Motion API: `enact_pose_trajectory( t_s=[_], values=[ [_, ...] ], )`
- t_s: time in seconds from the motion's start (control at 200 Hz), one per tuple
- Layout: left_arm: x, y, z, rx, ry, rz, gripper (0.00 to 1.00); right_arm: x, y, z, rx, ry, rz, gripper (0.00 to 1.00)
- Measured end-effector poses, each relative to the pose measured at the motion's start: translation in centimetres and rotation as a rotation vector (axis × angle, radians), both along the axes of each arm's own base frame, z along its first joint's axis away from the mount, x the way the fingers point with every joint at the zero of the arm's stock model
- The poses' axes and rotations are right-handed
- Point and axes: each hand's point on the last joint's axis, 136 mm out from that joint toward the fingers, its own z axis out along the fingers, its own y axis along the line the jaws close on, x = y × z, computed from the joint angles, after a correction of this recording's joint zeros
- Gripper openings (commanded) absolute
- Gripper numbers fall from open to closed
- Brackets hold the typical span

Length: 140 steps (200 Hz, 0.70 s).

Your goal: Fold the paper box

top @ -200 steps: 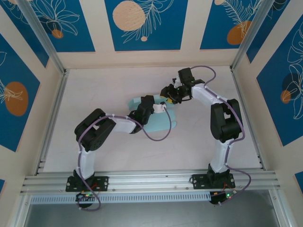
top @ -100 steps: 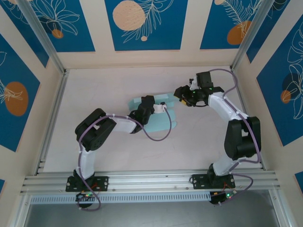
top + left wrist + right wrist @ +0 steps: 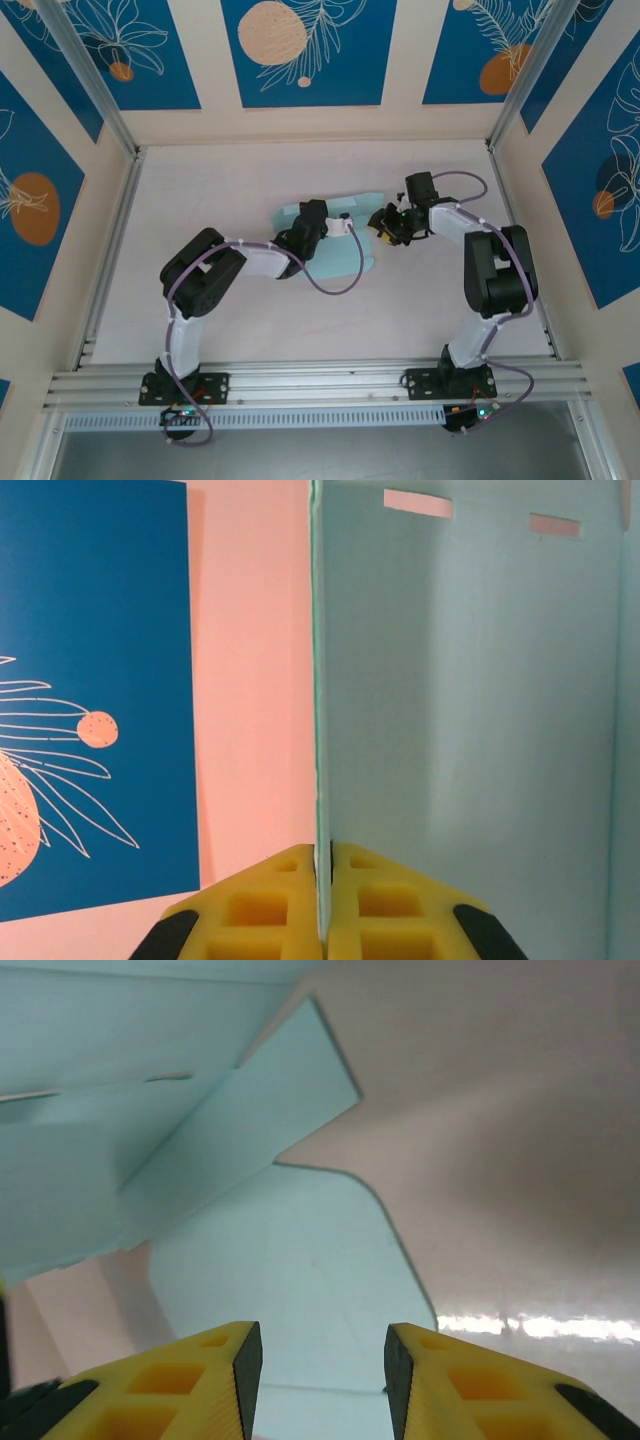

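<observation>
Bench: pale surface across the middle of the top view; blue patterned wall panels on three sides
Paper box: light-blue sheet at the centre of the bench, between the two arms; partly raised, one side standing upright in the left wrist view, two slots near its top edge
Left tool: clenched on the lower edge of that upright side; yellow pads pressed on the sheet
Right tool: released, fingers apart, nothing between them; just beside the box's right edge, a rounded flap lying beyond

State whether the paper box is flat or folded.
Partly folded: left gripper pinches a raised panel of the box; another flap lies flat on the table.
</observation>
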Motion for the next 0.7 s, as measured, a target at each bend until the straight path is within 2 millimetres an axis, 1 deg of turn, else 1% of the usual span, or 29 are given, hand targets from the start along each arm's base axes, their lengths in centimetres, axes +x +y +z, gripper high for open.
enact_pose_trajectory(
  t_s=[0.115,0.315,0.4,0.54,0.7],
  values=[
    [0.1,-0.1,0.0,0.000,-0.002,0.001,0.04,1.1,0.5,-1.4,-0.044,0.014,0.006,0.40],
    [0.2,0.0,0.0,-0.001,-0.003,0.003,0.04,3.3,1.3,-1.9,-0.119,-0.023,0.014,0.40],
    [0.3,0.0,0.0,-0.001,-0.004,0.005,0.04,3.6,1.4,-2.2,-0.138,-0.020,0.011,0.40],
    [0.3,0.0,0.0,-0.001,-0.004,0.004,0.04,4.0,0.8,-3.4,-0.180,0.001,-0.003,0.40],
    [0.3,0.0,0.0,-0.001,-0.004,0.004,0.04,4.3,0.7,-3.5,-0.190,0.003,-0.008,0.40]
  ],
)
